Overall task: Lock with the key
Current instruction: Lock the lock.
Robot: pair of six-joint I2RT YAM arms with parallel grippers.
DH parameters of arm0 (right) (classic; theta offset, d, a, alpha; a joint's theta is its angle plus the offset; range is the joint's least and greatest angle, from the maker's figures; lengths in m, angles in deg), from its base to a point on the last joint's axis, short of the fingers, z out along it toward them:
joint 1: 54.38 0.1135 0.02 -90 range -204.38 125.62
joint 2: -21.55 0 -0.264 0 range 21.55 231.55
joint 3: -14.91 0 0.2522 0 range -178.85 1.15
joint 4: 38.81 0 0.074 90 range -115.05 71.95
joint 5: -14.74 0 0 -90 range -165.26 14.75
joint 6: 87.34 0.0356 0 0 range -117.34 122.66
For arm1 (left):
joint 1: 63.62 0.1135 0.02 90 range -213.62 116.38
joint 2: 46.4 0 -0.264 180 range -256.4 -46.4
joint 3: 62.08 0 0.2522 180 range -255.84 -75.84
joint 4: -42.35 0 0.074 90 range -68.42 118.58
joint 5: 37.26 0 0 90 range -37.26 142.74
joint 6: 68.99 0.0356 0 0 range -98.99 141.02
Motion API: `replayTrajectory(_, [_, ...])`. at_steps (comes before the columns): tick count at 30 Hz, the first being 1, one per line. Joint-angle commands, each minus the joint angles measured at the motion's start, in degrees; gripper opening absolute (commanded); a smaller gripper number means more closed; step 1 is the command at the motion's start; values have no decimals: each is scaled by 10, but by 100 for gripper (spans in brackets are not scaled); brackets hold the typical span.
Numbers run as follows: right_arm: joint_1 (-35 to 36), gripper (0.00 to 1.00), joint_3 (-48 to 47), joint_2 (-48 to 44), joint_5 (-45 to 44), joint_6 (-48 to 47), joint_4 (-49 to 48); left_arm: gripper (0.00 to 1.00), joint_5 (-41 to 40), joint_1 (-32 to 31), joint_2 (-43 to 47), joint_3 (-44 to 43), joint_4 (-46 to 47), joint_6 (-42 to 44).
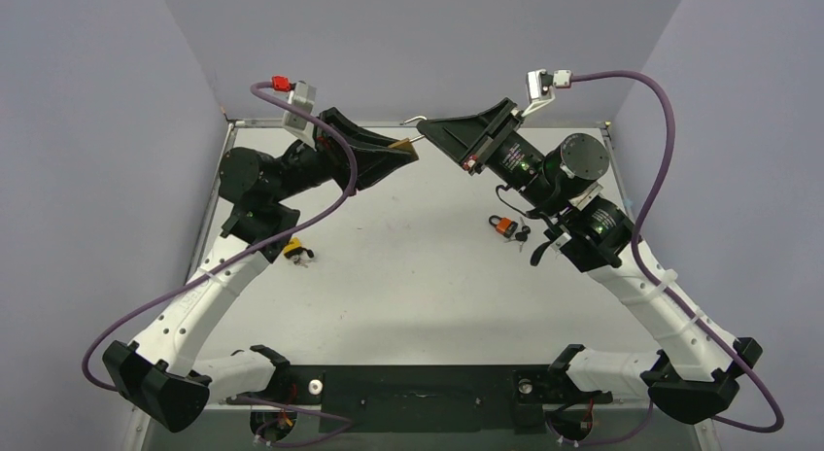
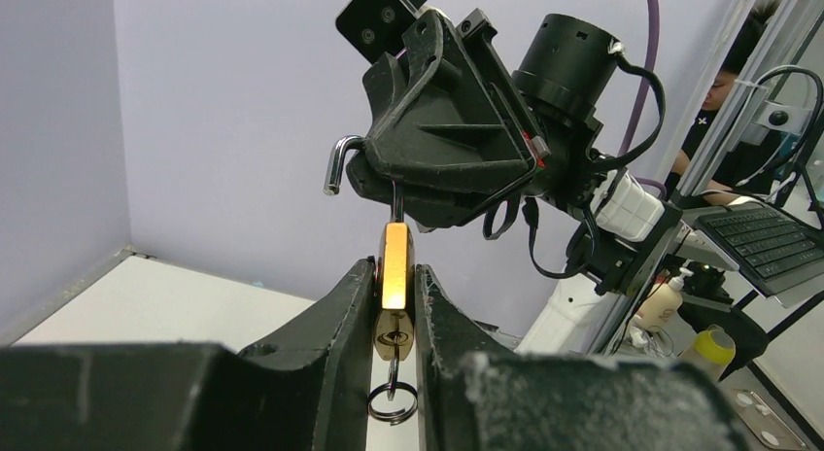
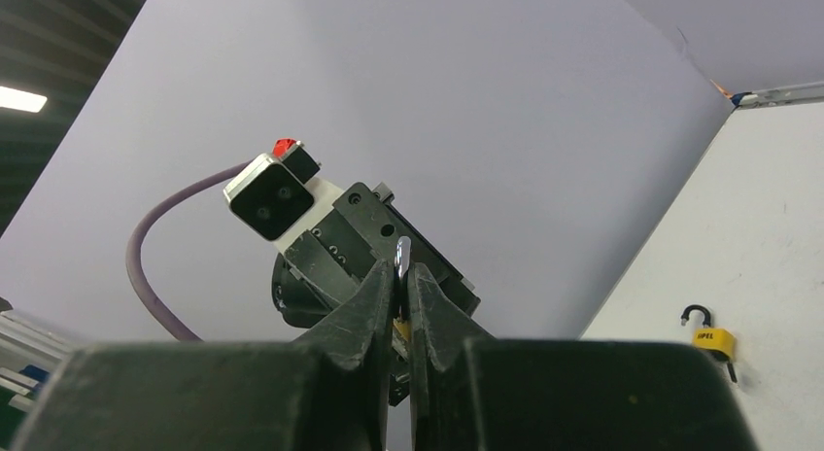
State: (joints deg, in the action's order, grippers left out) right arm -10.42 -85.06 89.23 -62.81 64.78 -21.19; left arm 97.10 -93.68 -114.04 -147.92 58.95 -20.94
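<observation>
On the worktop [image 1: 408,286], a yellow padlock [image 1: 294,249] lies at 9 o'clock. Raised at 12 o'clock, the left claw [image 1: 410,149] pinches the brass padlock [image 2: 394,266] (a key ring [image 2: 393,404] hangs beneath), while the right claw [image 1: 426,127] is pressed together on its shackle [image 2: 335,164]. An orange padlock [image 1: 501,225] lies at 3 o'clock.

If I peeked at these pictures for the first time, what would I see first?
Two claws meet high above the back of the table: the left claw pinches a shiny brass padlock, and the right claw grips its silver loop from the right. A key ring dangles under the padlock. Down on the table lie an orange padlock on the right side and a yellow padlock on the left side.
</observation>
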Motion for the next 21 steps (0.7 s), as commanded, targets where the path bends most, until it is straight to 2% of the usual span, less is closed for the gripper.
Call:
replayTrajectory(1, [4, 0, 1, -10, -9, -13, -45, 0, -9, -3, 1, -15, 11, -3])
replayTrajectory(2, [4, 1, -1, -10, -8, -21, -43, 0, -8, -3, 0, -18, -16, 4])
replayTrajectory(3, [4, 7, -7, -10, -4, -45, -18, 0, -8, -3, 3, -28, -34, 11])
replayTrajectory(4, [4, 23, -18, -10, -3, -84, -2, 0, -5, -3, 3, -35, -82, 27])
replayTrajectory(5, [4, 33, -24, -14, -6, -109, 37, 0, -4, -2, 5, -51, -109, 36])
replayTrajectory(6, [4, 53, -32, -18, -10, -167, 58, 0, -5, -2, 6, -71, -178, 55])
replayTrajectory(7, [3, 66, -34, -28, -24, -197, 95, 0, -8, -1, 6, -80, -252, 66])
replayTrajectory(9, [2, 73, -34, -51, -66, -291, 146, 0, -7, -1, 10, -93, -333, 83])
replayTrajectory(10, [2, 74, -24, -66, -81, -350, 161, 0, -3, -1, 16, -86, -344, 76])
replayTrajectory(14, [4, 79, 28, -100, -13, -478, 149, 0, 39, -3, 37, -65, -373, 35])
replayTrajectory(17, [5, 82, 84, -126, 16, -515, 108, 0, 61, -3, 46, -80, -447, 40])
replayTrajectory(21, [4, 80, 135, -164, 101, -561, 29, 0, 110, -3, 58, -68, -429, -25])
